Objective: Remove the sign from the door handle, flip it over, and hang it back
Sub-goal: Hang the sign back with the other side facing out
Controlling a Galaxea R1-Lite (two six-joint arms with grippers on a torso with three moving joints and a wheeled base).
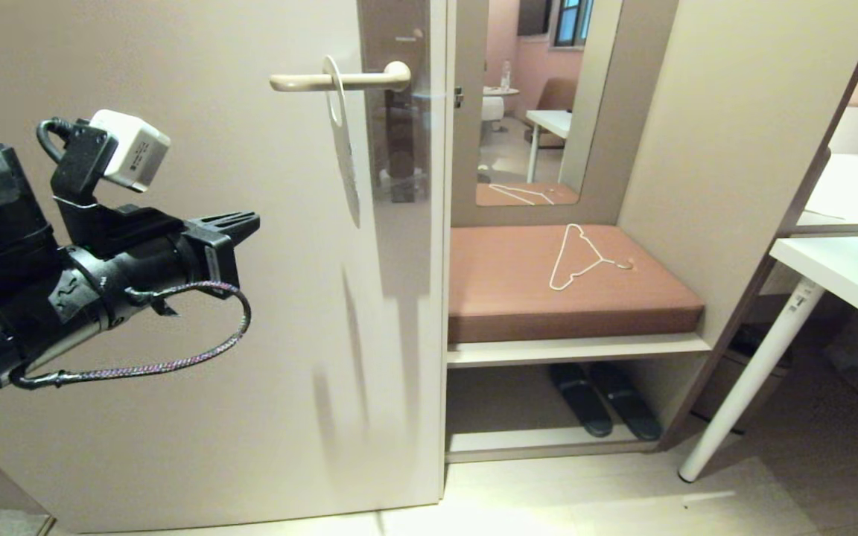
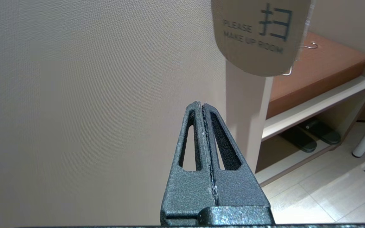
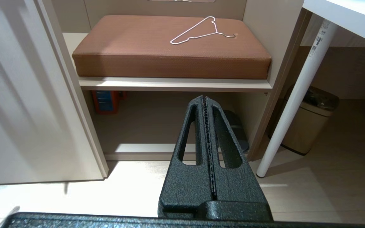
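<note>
jaws: left gripper (image 2: 203, 106) closed, empty, raised before door (image 1: 176, 298) | right gripper (image 3: 205, 99) closed, low over floor (image 3: 312, 190) | sign (image 1: 342, 141) on handle (image 1: 339, 80), white face toward left gripper | beyond: cushioned bench (image 1: 518, 283) with wire hanger (image 1: 585, 257), slippers (image 1: 604, 398) beneath, desk (image 1: 846, 275) right

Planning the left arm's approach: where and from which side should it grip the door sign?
Grip the free lower end of the flat rounded white door sign, from the left side. It hangs edge-on from the cream lever handle, so the shut left pincer must open across its thin faces.
</note>
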